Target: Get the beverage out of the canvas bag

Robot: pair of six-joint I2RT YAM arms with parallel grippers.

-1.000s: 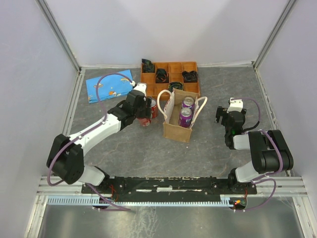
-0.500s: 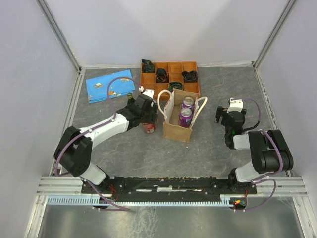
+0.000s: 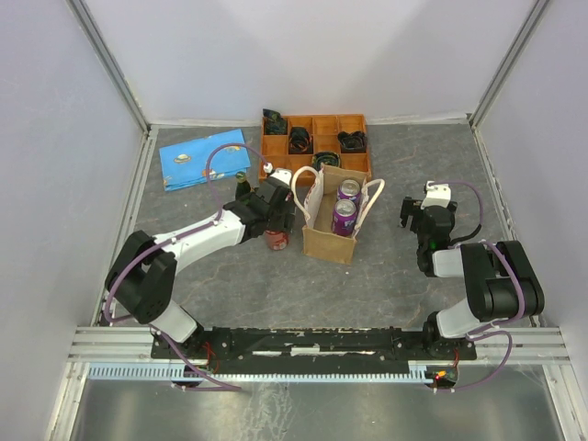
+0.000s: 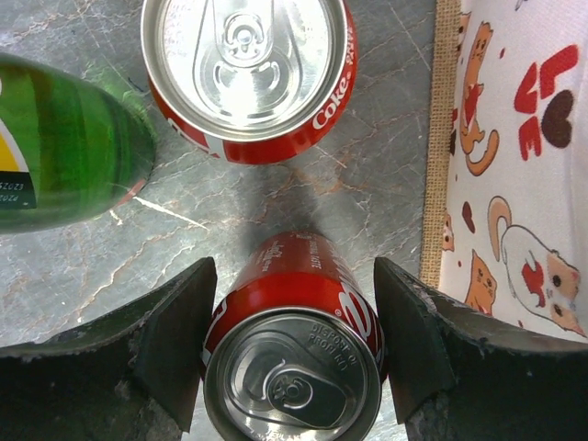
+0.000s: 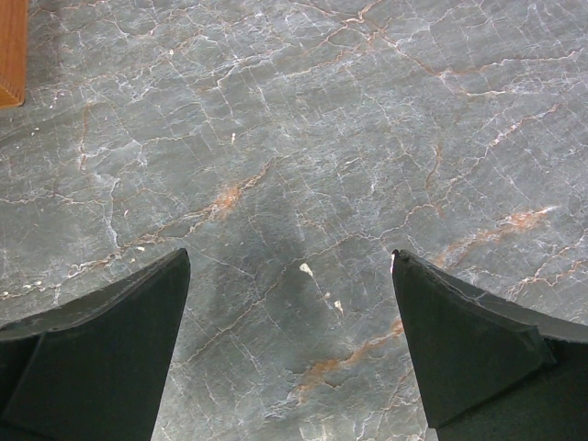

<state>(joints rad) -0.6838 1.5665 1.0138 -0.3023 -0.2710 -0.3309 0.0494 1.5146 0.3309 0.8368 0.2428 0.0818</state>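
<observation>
The tan canvas bag with cream loop handles stands upright mid-table, and two purple cans stand inside it. My left gripper is just left of the bag, shut on a red cola can that stands upright at table level. In the left wrist view the can sits between my fingers, with the bag's cat-patterned side at the right. My right gripper is open and empty over bare table, to the right of the bag.
A second red cola can and a green bottle stand just beyond the held can. An orange compartment tray with dark items sits behind the bag. A blue cloth lies at the back left.
My left gripper has carried the red can toward the near side, closer to the bag's left side, and down to the table. The right arm has not moved.
</observation>
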